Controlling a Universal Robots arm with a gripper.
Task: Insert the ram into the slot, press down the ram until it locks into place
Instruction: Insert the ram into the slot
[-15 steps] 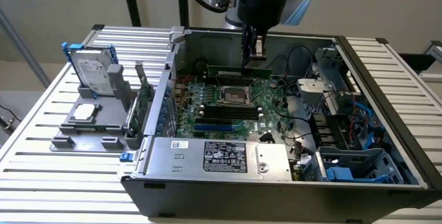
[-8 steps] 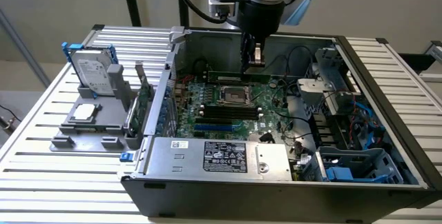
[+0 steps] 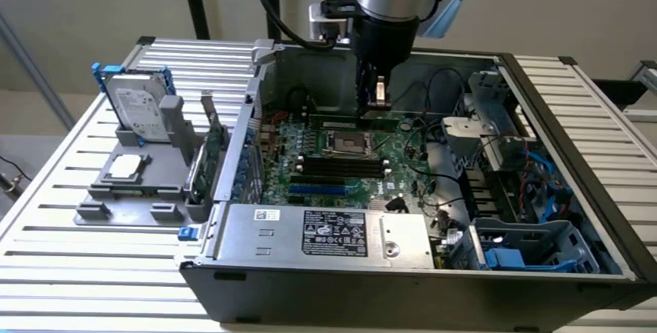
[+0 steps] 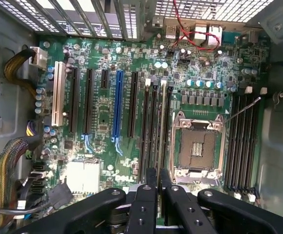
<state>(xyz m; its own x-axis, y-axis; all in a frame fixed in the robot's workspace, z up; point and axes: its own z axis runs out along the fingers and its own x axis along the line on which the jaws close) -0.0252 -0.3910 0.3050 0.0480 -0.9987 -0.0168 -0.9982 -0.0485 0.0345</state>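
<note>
One long thin green ram stick (image 4: 161, 126), pinched edge-on by the black claw (image 4: 158, 174), hangs over the black motherboard slots (image 4: 150, 126); insertion likely needs exact alignment.

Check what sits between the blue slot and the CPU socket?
Wrist view, from the blue slot to the CPU socket: one long black slot, then the memory slots, with the ram edge-on along one of them.

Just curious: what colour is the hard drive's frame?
The frame is blue, clearest in the exterior view.
</note>
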